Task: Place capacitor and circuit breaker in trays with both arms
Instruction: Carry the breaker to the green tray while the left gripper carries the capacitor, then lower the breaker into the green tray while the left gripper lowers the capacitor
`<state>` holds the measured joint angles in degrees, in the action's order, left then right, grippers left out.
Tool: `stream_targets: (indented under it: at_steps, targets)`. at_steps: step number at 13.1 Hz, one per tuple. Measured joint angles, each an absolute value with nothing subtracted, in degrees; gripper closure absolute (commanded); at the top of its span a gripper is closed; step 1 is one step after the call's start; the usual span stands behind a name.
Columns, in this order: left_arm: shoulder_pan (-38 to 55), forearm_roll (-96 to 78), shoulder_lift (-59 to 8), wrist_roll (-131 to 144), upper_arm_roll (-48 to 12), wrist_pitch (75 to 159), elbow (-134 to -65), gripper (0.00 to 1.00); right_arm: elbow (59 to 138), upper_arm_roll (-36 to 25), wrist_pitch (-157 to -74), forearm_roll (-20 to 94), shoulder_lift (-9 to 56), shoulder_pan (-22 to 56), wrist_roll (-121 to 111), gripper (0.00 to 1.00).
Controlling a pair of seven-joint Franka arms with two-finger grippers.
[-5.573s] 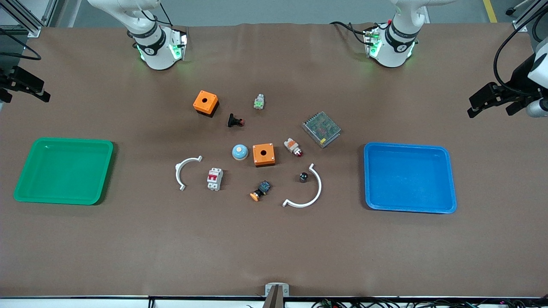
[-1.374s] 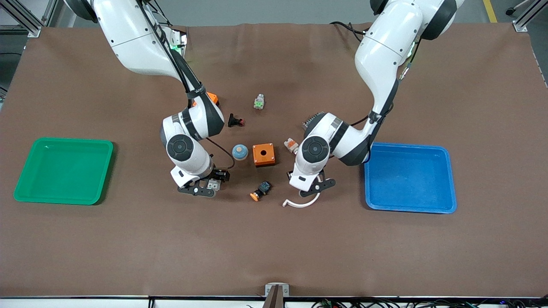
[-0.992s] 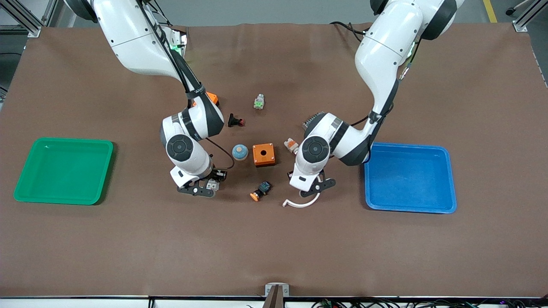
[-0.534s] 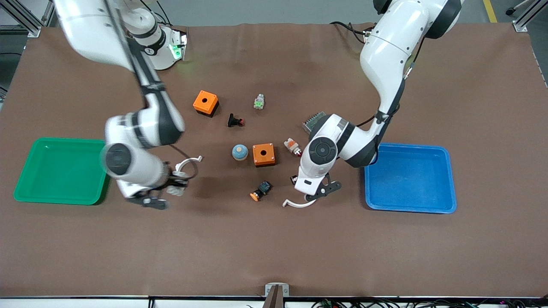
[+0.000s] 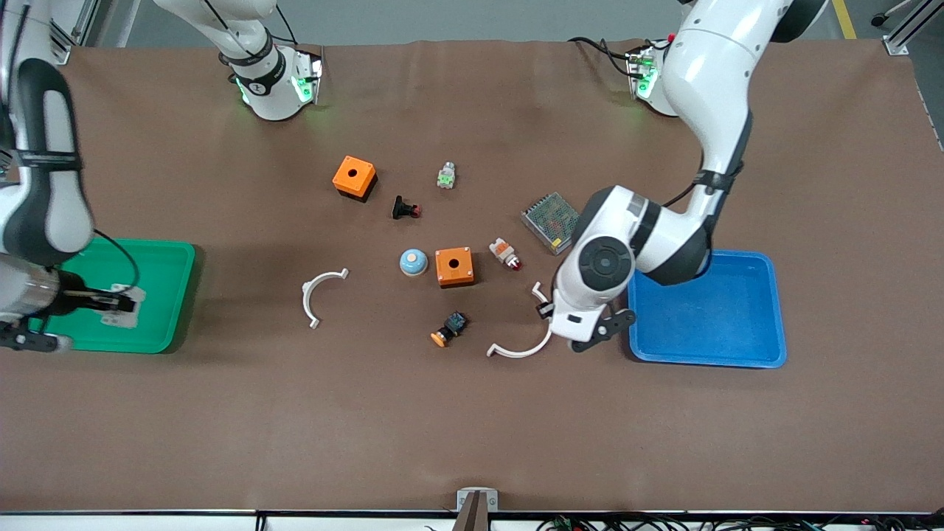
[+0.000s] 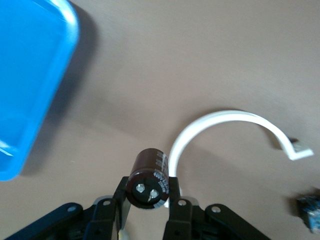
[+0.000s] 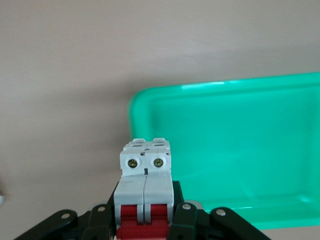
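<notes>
Your right gripper (image 5: 110, 304) over green tray (image 5: 158, 254), fingers clamped on circuit breaker (image 7: 145, 187); red toggles visible only at wrist. Left gripper (image 6: 148, 202) pinches capacitor (image 6: 148, 177) over white arc (image 5: 527, 341), beside blue tray (image 5: 767, 310); front view shows capacitor poking out.

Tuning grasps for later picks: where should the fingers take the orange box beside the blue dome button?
Take the orange box across two flat side walls, coming straight down. It sits flat, hole upward, and its square sides suit parallel fingers. The blue dome button crowds one side, so use the other pair.
</notes>
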<state>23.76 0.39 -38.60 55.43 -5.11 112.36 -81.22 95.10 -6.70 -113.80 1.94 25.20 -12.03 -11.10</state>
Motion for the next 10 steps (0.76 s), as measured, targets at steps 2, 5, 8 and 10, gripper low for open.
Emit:
stream_targets:
  at_steps: [2,5,8,10]
  targets:
    - [20.98,0.39,-36.93,51.11,-5.1,112.11,-84.88,0.78,97.8,-6.63,-116.32,1.93,25.37,-15.98,-15.43,1.0]
    - [15.98,0.61,-34.43,43.43,-5.06,112.95,-91.21,0.78,103.39,-6.59,-124.32,1.92,25.78,-19.61,-21.23,1.0]
    - [10.18,0.78,-31.86,34.26,-5.08,115.37,-97.08,0.78,106.89,-6.57,-130.64,1.92,26.57,-22.29,-24.64,1.0]
    - [7.17,0.84,-29.95,28.84,-5.09,117.61,-101.18,0.78,107.3,-6.52,-133.05,1.92,27.7,-22.66,-25.4,1.0]
